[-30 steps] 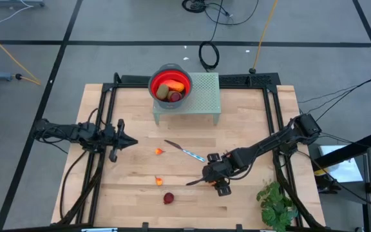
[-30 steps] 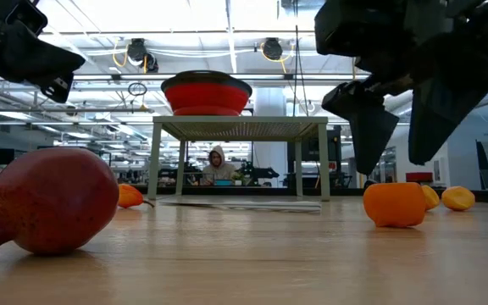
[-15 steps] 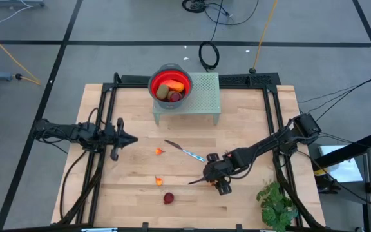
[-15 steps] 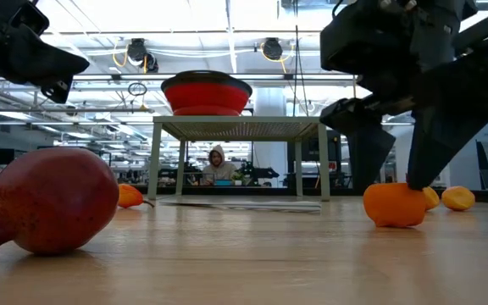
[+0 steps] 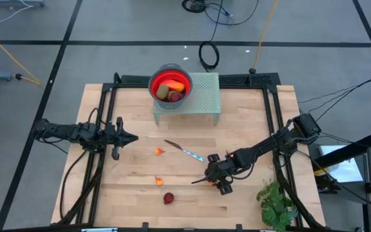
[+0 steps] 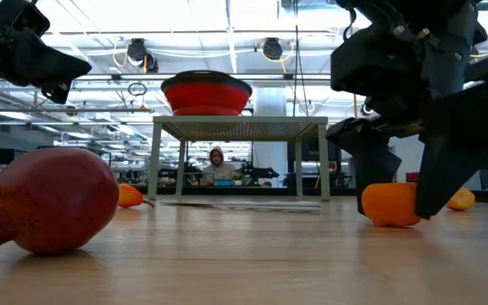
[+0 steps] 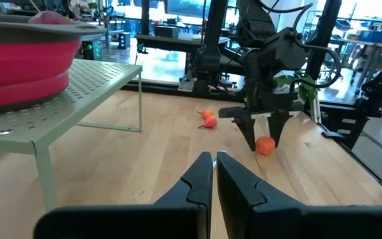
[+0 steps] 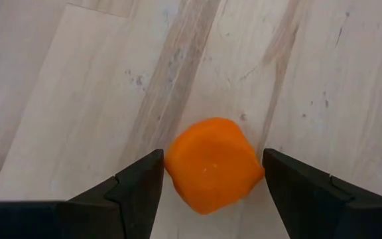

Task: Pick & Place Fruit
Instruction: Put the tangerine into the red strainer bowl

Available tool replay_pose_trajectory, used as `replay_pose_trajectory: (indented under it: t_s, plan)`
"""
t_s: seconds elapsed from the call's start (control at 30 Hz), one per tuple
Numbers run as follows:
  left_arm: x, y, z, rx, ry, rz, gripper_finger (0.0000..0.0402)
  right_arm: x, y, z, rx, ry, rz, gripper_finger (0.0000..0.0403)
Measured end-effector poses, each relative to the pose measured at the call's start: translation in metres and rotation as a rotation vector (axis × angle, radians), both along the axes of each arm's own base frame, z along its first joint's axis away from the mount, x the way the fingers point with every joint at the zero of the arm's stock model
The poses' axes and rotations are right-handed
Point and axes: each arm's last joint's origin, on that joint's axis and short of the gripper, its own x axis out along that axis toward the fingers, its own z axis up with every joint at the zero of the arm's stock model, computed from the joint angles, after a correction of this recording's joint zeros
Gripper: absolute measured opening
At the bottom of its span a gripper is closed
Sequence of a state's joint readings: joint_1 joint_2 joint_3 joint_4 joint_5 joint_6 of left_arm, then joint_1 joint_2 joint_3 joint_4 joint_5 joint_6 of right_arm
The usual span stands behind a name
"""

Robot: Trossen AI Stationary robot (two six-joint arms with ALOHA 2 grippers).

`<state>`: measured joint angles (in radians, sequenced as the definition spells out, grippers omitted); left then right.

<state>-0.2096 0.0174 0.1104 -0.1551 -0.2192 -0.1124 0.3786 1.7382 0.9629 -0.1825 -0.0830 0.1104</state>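
A small orange fruit (image 8: 211, 162) lies on the wooden table (image 5: 250, 116), right of centre near the front. My right gripper (image 6: 405, 202) slants down over it, open, one finger on either side of it. The gripper hides this fruit in the high view. A dark red round fruit (image 5: 168, 198) and two tiny orange ones (image 5: 158, 151) (image 5: 158, 181) lie on the table to the left of it. More fruit sits in a red bowl (image 5: 170, 82). My left gripper (image 5: 134, 138) hovers shut at the table's left, pointing level. My right gripper's fingers (image 8: 138, 182) stand close along two opposite sides of the orange fruit (image 8: 178, 159), coming from above at a slant. I cannot tell whether they touch it. The fruit rests on the table.
The red bowl stands on a pale green perforated stand (image 5: 201, 96) at the far middle. A thin silver knife (image 5: 185, 151) lies just beyond my right gripper. A green leafy plant (image 5: 275, 203) sits at the near right corner. Black frame rails (image 5: 111, 103) run along both sides.
My right gripper has come down over the orange fruit, staying open; its fingertips, above the fruit before, now reach down to table level on both sides of it. The fruit has not moved.
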Motion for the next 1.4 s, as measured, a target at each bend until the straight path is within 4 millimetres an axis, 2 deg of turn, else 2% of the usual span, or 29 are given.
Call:
replay_pose_trajectory:
  t_s: [0.27, 0.67, 0.97, 1.17, 1.4]
  plan:
    - [0.0, 0.0, 0.0, -0.02, -0.001, 0.003, 0.0021, 0.002, 0.001, 0.002, -0.011, -0.044, 0.044, 0.0245]
    - [0.0, 0.001, 0.0, -0.026, -0.001, 0.02, 0.0021, 0.002, 0.001, 0.001, -0.011, -0.044, 0.044, 0.0167]
    - [0.0, 0.001, 0.0, -0.026, -0.001, 0.02, 0.0021, 0.004, 0.002, 0.004, -0.006, -0.057, 0.044, 0.0159]
    - [0.0, 0.001, 0.0, -0.025, -0.001, 0.02, 0.0021, 0.018, 0.003, 0.02, 0.013, -0.116, 0.031, 0.0158]
    - [0.0, 0.0, 0.0, -0.026, -0.001, 0.02, 0.0021, 0.043, 0.001, 0.056, 0.052, -0.235, -0.002, 0.0157]
